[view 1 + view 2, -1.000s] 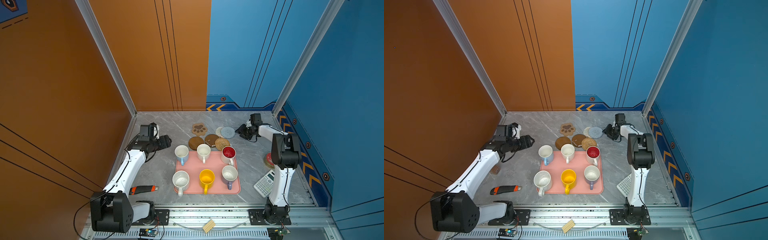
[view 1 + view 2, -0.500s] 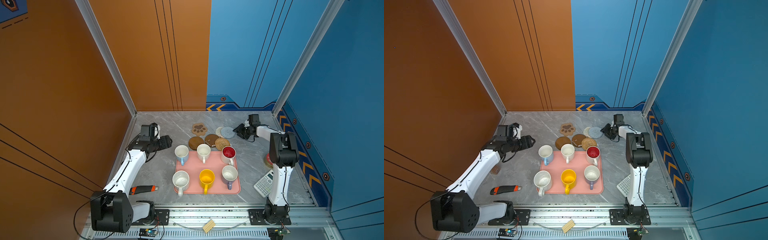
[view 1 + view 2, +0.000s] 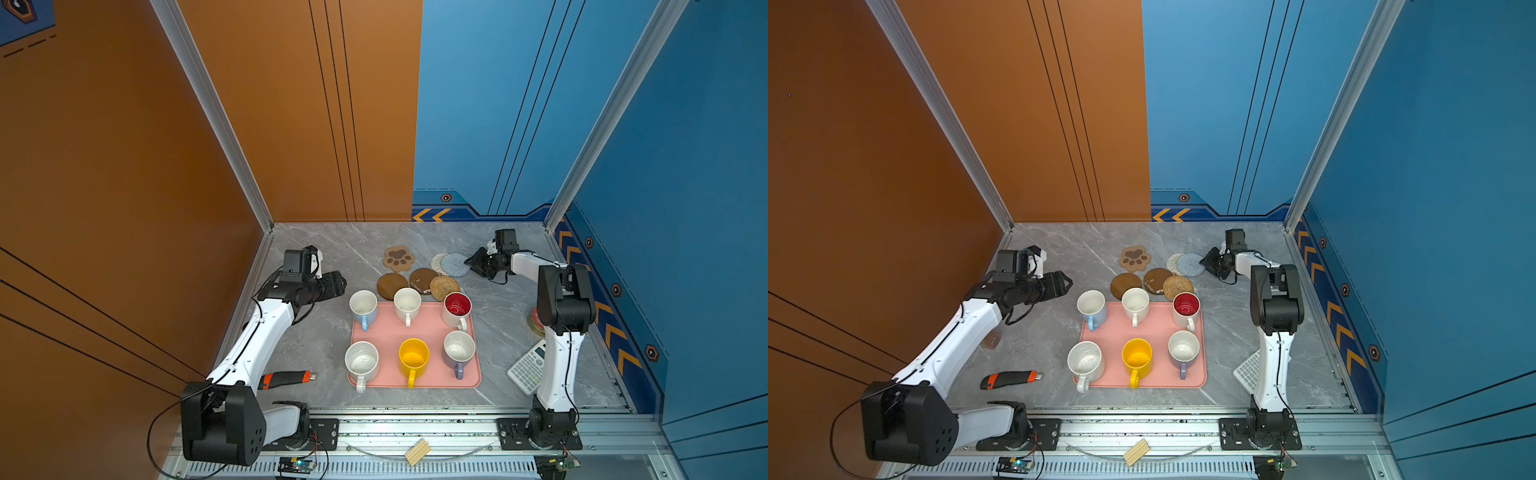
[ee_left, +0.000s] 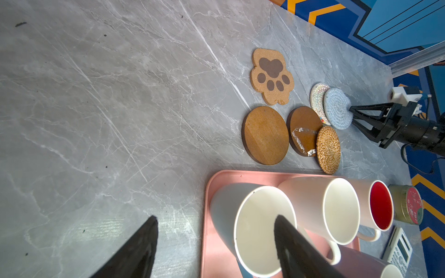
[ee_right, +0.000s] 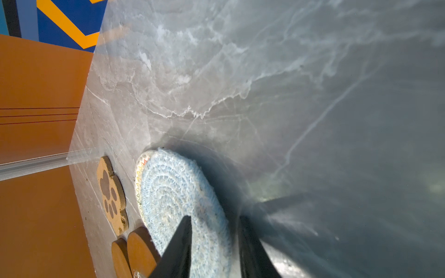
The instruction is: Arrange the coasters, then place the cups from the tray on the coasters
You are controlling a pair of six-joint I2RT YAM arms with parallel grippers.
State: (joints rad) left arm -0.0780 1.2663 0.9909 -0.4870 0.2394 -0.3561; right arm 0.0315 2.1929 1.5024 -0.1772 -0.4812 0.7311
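Observation:
Six cups stand on the pink tray [image 3: 386, 332]; the light blue cup [image 3: 363, 303] is nearest my left gripper [image 3: 343, 282], which hovers open beside the tray with nothing in it [image 4: 215, 219]. Behind the tray lie the coasters: paw [image 3: 399, 258], two wooden discs [image 3: 392, 286], rattan [image 3: 444, 287], cream [image 3: 437, 262] and pale blue-grey [image 3: 455, 264], which overlaps the cream one. My right gripper [image 3: 467, 262] is low at the blue-grey coaster's [image 5: 178, 192] right rim. Its jaws [image 5: 215, 217] stand narrowly apart astride that rim, one finger over the weave, one beside it.
A red-topped tin [image 3: 534, 322] sits partly hidden behind the right arm, with a white calculator [image 3: 528, 368] nearer the front. An orange-and-black utility knife [image 3: 286, 378] lies front left. Walls close in the back and both sides.
My right gripper slid left onto the blue-grey coaster's rim and its jaws narrowed. The left arm has not moved.

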